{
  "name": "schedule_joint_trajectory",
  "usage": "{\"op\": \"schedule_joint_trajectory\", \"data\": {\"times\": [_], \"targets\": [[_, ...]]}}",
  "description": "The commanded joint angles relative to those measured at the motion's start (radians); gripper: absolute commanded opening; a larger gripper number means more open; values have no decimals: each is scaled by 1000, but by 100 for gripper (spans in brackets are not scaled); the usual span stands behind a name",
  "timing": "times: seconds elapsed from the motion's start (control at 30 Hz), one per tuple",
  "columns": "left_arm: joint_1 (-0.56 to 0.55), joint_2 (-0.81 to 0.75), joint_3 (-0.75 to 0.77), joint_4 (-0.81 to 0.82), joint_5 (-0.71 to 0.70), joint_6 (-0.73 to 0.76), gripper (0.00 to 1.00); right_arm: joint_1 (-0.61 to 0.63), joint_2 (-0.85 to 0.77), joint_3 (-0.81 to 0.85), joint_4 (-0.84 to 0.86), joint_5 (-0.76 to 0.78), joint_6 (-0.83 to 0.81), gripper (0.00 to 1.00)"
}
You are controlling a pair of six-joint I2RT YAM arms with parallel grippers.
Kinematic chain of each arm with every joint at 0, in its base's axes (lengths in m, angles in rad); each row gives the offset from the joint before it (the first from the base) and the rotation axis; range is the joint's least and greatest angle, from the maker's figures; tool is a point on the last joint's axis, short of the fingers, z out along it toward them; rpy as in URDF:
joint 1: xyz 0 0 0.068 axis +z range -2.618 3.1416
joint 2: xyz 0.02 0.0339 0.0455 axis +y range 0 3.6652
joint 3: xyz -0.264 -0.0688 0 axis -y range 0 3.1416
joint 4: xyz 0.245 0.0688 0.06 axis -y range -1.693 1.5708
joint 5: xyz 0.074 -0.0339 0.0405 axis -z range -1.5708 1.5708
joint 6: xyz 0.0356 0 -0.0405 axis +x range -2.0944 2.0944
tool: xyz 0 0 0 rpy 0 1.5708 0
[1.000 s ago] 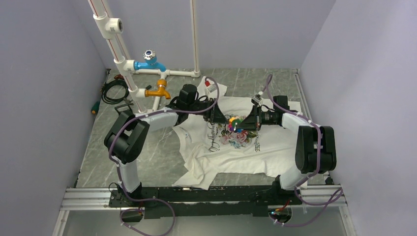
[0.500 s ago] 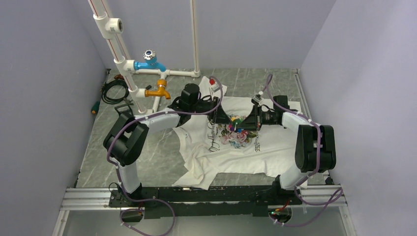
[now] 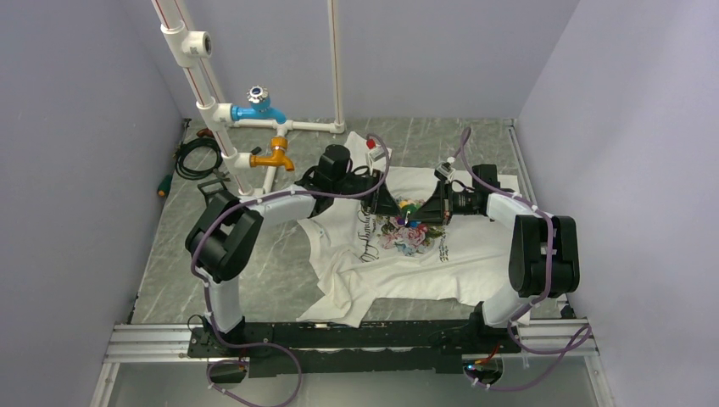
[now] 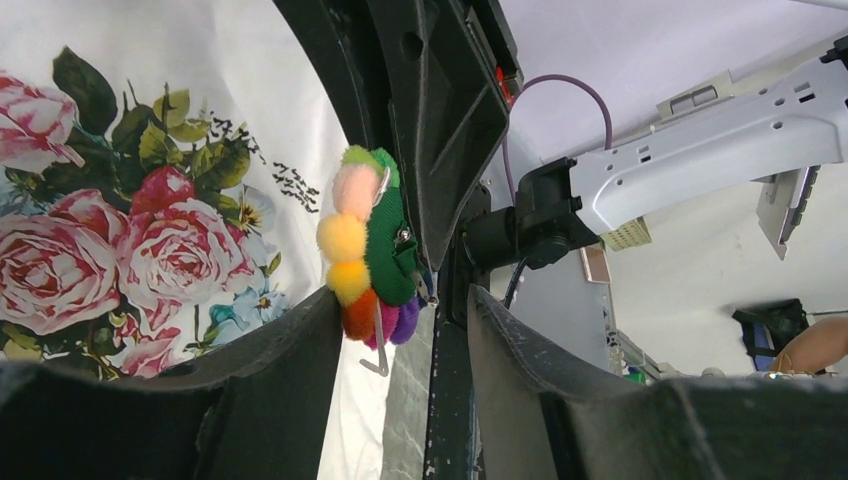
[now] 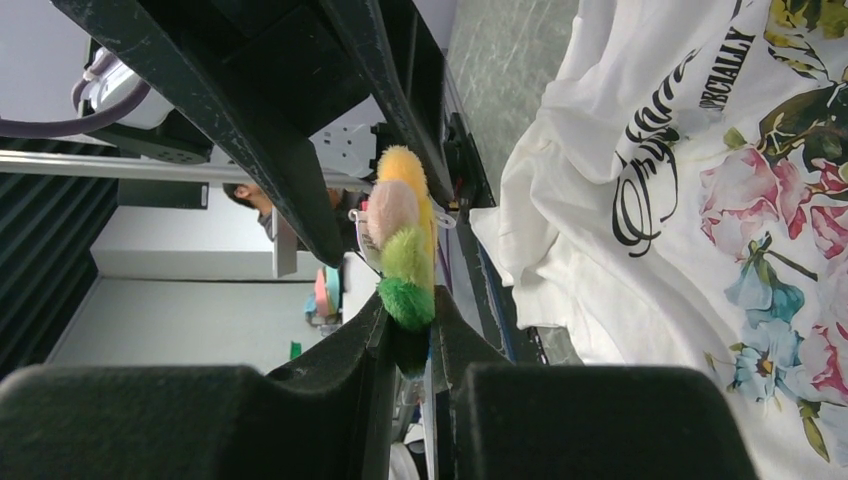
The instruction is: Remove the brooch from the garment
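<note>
Brooch (image 4: 368, 255): one cluster of fuzzy pompoms, pink, yellow, orange, purple, green, pinched in right gripper (image 5: 408, 308); left gripper (image 4: 405, 305) fingers apart; one shirt (image 5: 640, 290).

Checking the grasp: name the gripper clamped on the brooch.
The right gripper: its fingers pinch the pom-pom brooch, while the left gripper has its fingers apart.

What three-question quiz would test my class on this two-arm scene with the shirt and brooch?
1. True or false: the right arm's fingers are shut on the multicoloured pom-pom brooch.
2. The white short-sleeved T-shirt carries a print of: A. pink roses; B. stripes; C. stars.
3. What colour is the plastic valve above the brass tap?

Key: 1 true; 2 A; 3 blue.
</note>
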Motion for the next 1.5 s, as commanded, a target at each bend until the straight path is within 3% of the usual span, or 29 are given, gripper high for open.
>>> {"op": "schedule_joint_trajectory", "data": {"times": [0.0,0.2,0.43,0.73,0.93,1.13,1.47], "targets": [[-18,11,30,6,12,10,53,3,-30,27,-9,-30,-51,0],[-16,15,31,27,23,3,56,5,-26,37,-33,-34,-78,0],[-16,21,27,46,27,-6,47,7,-26,43,-49,-33,-95,0],[-18,32,35,67,39,-20,53,10,-28,50,-65,-29,-112,0],[-18,39,36,77,41,-29,45,16,-27,50,-62,-29,-110,0],[-18,46,43,81,50,-34,48,22,-25,52,-57,-26,-104,0],[-18,52,48,77,53,-34,41,21,-29,54,-52,-22,-104,0]]}}
